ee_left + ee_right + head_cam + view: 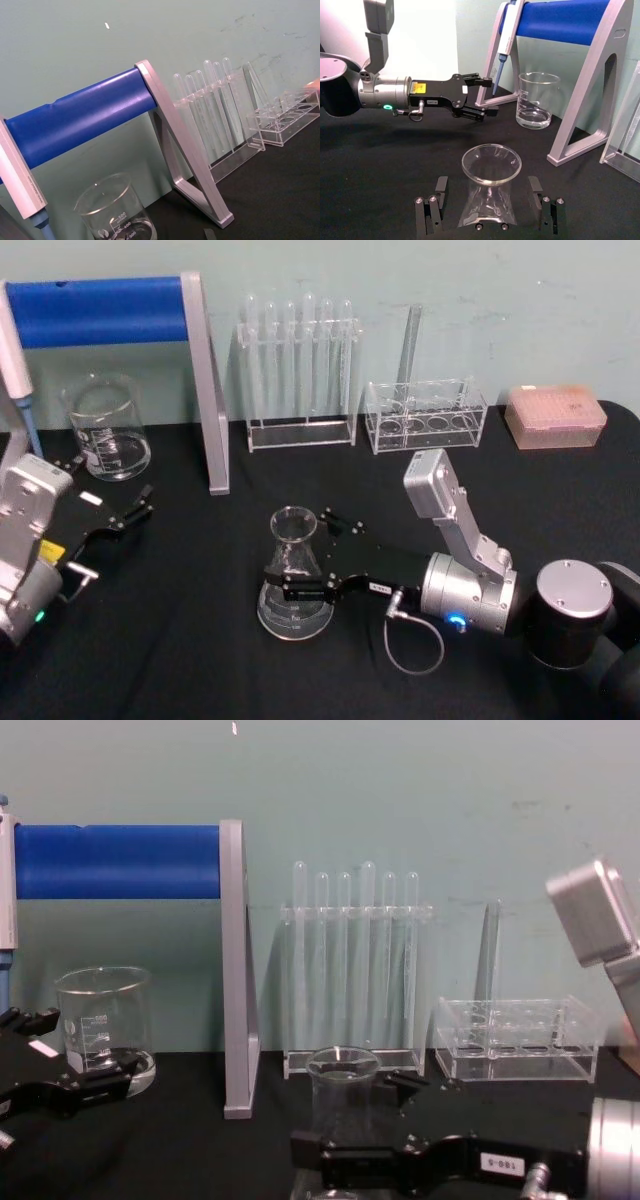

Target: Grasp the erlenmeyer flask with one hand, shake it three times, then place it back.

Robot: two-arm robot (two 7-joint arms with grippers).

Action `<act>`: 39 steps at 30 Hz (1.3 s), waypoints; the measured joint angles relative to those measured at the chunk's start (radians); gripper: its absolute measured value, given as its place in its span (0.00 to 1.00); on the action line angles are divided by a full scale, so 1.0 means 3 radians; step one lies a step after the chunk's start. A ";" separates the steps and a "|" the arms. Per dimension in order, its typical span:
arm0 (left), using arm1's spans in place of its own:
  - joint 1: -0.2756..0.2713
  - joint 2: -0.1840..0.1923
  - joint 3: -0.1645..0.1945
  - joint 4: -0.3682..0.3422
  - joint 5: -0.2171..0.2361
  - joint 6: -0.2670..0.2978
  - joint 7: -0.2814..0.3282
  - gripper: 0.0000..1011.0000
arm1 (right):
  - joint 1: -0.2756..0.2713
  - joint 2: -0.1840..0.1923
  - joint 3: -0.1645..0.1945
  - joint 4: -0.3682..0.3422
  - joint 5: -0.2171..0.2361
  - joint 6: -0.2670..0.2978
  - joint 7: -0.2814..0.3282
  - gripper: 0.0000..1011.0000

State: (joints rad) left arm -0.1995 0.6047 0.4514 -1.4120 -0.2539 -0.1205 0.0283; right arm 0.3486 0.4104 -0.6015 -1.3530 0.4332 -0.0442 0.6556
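Observation:
The erlenmeyer flask (293, 575) (490, 200) (343, 1105) stands upright on the black table, a little in front of centre. My right gripper (300, 550) (487, 187) (350, 1120), black and boxy with a white number label and a silver cable plug, reaches in from the right. It is open, with one finger on each side of the flask's neck and a small gap at both sides. Far to the left, my left gripper (105, 485) (490, 95) (75, 1050) hovers open and holds nothing, just in front of the beaker.
A glass beaker (108, 428) stands at the back left beside a grey stand with a blue bar (205, 390) that holds a pipette (505, 35). Along the back are a test tube rack (300, 370), a second clear rack (425, 415) and a pink box (555, 415).

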 joint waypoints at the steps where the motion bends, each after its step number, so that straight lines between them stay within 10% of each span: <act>1: 0.0000 0.0000 0.0000 0.0000 0.0000 0.0000 0.0000 0.99 | 0.0005 -0.0006 -0.0001 0.0006 -0.0002 -0.0001 -0.0001 0.99; 32: 0.0000 0.0000 0.0000 0.0000 0.0000 0.0000 0.0000 0.99 | 0.0053 -0.0083 0.0011 0.0052 -0.0040 -0.0059 -0.0029 0.99; 39: 0.0000 0.0000 0.0000 0.0000 0.0000 0.0000 0.0000 0.99 | 0.0051 -0.0081 0.0011 0.0050 -0.0036 -0.0057 -0.0028 0.85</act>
State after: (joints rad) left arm -0.1995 0.6047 0.4514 -1.4120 -0.2539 -0.1205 0.0283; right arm 0.3640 0.3861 -0.5981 -1.3380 0.4225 -0.0613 0.6472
